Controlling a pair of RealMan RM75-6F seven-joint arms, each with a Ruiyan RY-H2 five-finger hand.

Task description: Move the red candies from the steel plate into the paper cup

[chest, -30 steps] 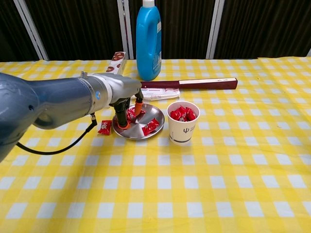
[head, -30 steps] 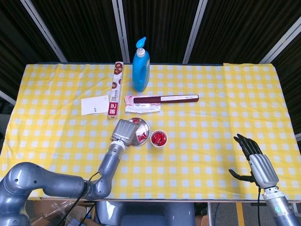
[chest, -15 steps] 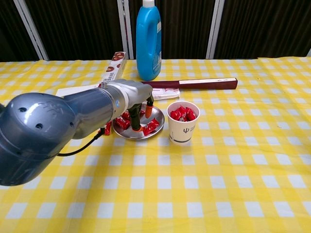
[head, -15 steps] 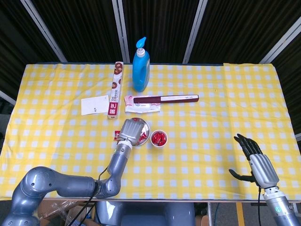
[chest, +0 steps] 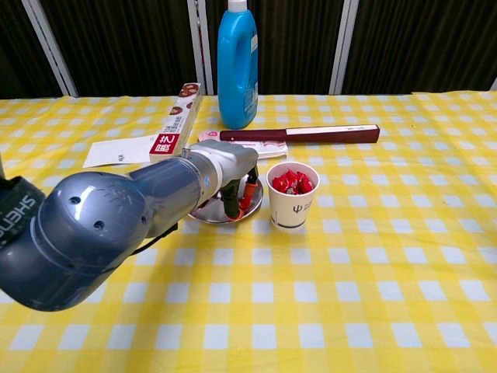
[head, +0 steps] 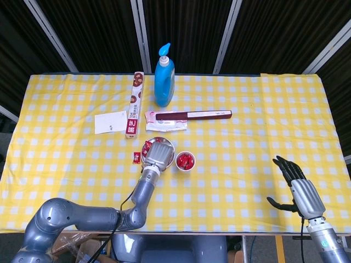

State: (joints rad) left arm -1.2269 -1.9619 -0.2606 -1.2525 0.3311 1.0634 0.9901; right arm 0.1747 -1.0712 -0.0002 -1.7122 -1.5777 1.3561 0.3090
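While the left hand reaches into the steel plate beside the paper cup, presumably pinching a candy, I cannot tell its fingers' closure; right hand idles, fingers apart.

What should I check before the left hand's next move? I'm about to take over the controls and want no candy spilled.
1. Left hand over the steel plate: ok, its fingertips reach down at the plate's right side.
2. Candy held in the left hand: cannot tell, the arm hides the plate in the chest view.
3. Paper cup upright beside the plate: ok.
4. Room in the cup: not ok, red candies are heaped to its rim.
5. Stray candy on the cloth left of the plate: not ok.
6. Right hand far from the work, holding nothing: ok.
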